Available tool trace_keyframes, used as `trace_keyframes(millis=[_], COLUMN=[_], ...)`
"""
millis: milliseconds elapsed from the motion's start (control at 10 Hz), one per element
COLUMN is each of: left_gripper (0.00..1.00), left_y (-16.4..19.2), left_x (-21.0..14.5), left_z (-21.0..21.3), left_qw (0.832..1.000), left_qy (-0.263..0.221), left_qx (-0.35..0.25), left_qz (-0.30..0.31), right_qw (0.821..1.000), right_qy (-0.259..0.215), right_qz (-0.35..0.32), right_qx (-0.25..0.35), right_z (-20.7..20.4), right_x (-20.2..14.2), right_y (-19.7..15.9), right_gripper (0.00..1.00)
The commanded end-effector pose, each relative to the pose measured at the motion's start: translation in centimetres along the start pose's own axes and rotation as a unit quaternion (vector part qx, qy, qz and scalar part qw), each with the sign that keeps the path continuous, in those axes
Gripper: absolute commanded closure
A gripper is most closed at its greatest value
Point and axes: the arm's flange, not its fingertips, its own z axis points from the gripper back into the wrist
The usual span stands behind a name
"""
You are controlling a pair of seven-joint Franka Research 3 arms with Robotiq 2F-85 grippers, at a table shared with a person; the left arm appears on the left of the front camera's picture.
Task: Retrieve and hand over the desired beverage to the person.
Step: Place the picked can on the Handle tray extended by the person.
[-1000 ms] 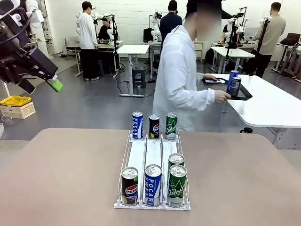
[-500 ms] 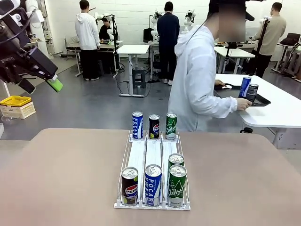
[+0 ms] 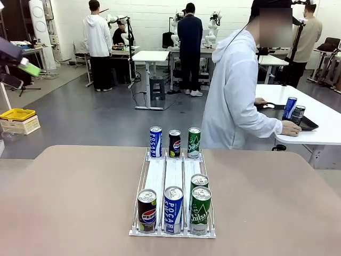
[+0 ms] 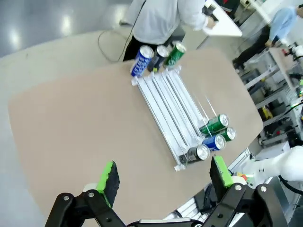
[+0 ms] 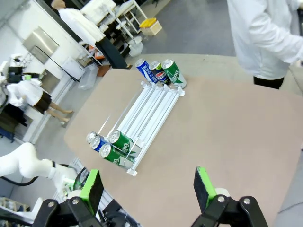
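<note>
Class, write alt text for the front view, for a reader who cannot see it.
A white can rack sits on a tan table, with three cans at its far end and four cans at the near end. Behind the table, a person in a white hoodie turns away toward a tray on a side table.

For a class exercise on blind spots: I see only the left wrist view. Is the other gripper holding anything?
Observer: No. The right gripper is open, with nothing between its pads, high over the table.
Operator: What is the person busy with?
Observer: The person is turned to a side table, one hand beside a black tray that holds a blue can and a dark can.
</note>
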Motion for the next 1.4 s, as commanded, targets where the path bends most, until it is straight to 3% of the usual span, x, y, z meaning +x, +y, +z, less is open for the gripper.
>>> trace_keyframes(millis=[0, 200, 300, 500, 1300], left_gripper=[0.0, 0.0, 0.0, 0.0, 0.0], left_y=[1.8, 4.4, 4.6, 4.8, 4.2], left_x=[-1.1, -1.1, -2.4, -1.6, -2.6], left_z=[0.2, 1.4, 2.0, 1.9, 1.5], left_qw=[0.999, 0.993, 0.991, 0.988, 0.989], left_qy=[-0.01, 0.041, 0.06, 0.085, 0.078], left_qx=[-0.028, -0.06, -0.065, -0.08, -0.085], left_qz=[-0.045, -0.09, -0.099, -0.101, -0.088], right_qw=[1.0, 1.0, 1.0, 1.0, 1.0], right_qy=[-0.015, -0.015, -0.015, -0.015, -0.015], right_qz=[0.005, 0.005, 0.005, 0.005, 0.005], right_qx=[0.015, 0.015, 0.015, 0.015, 0.015], right_z=[-0.2, -0.2, -0.2, -0.2, -0.2], right_x=[0.3, 0.3, 0.3, 0.3, 0.3], right_y=[-0.1, -0.1, -0.1, -0.1, -0.1], right_gripper=[0.0, 0.0, 0.0, 0.0, 0.0])
